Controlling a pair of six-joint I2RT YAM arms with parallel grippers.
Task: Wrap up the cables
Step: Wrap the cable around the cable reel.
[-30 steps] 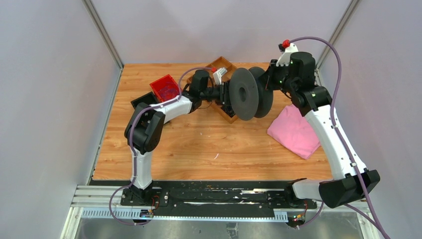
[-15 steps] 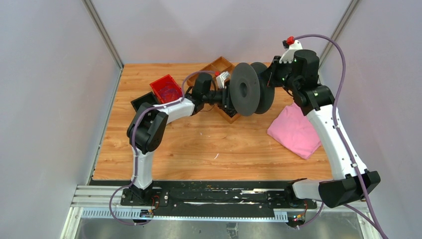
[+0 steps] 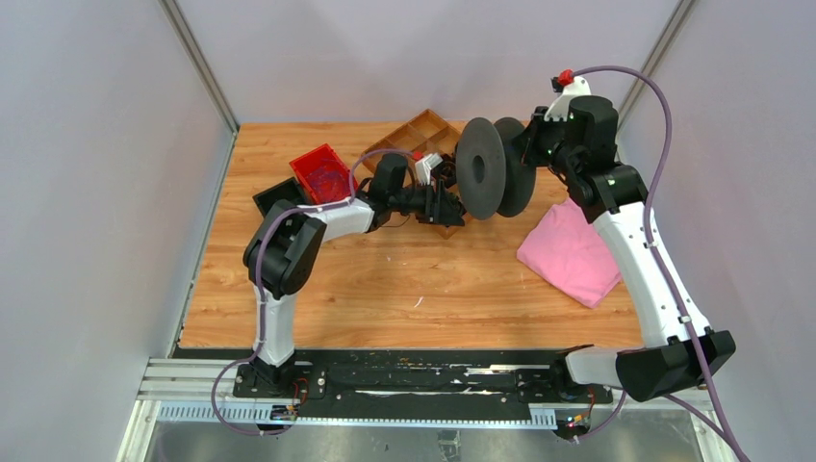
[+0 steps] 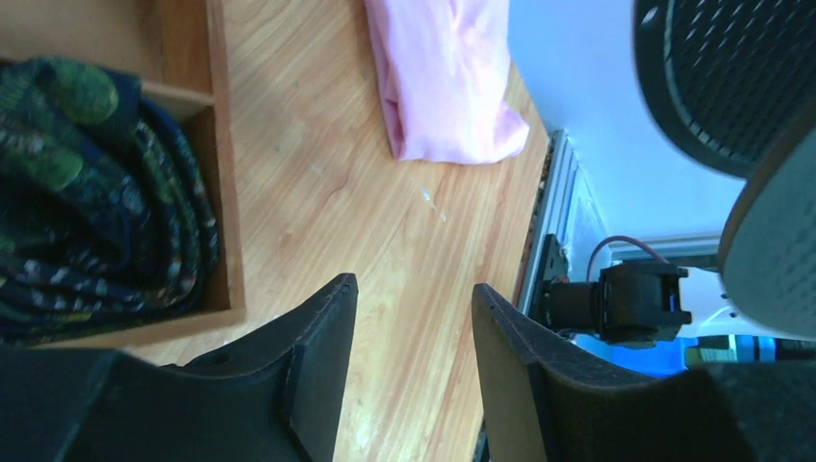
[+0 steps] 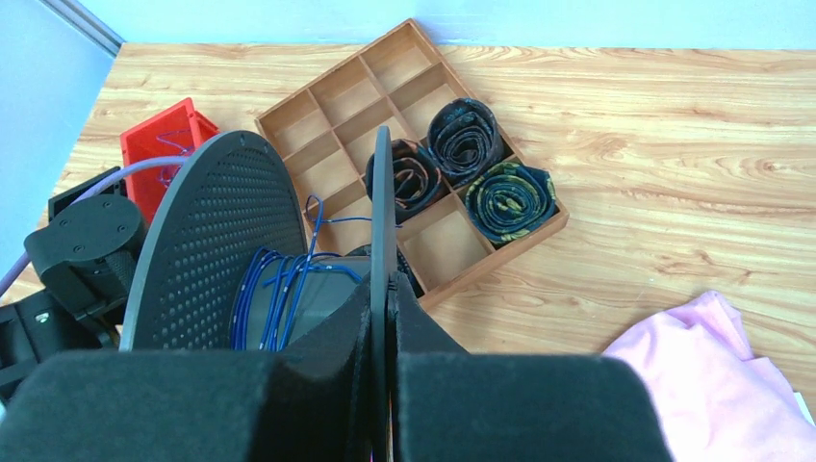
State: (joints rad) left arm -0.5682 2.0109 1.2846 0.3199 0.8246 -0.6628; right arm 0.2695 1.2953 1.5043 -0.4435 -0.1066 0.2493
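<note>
Right end effector clamped on the spool by its flange; left end effector parted halfway, holding nothing, near the tray; cables partly wound on the hub, rolled-up fabrics in the tray; the unheld loose strand may slacken and unwind.

White links and black joints are being displayed on the left arm and right arm; mauve hoses (one each) are being routed alongside.
</note>
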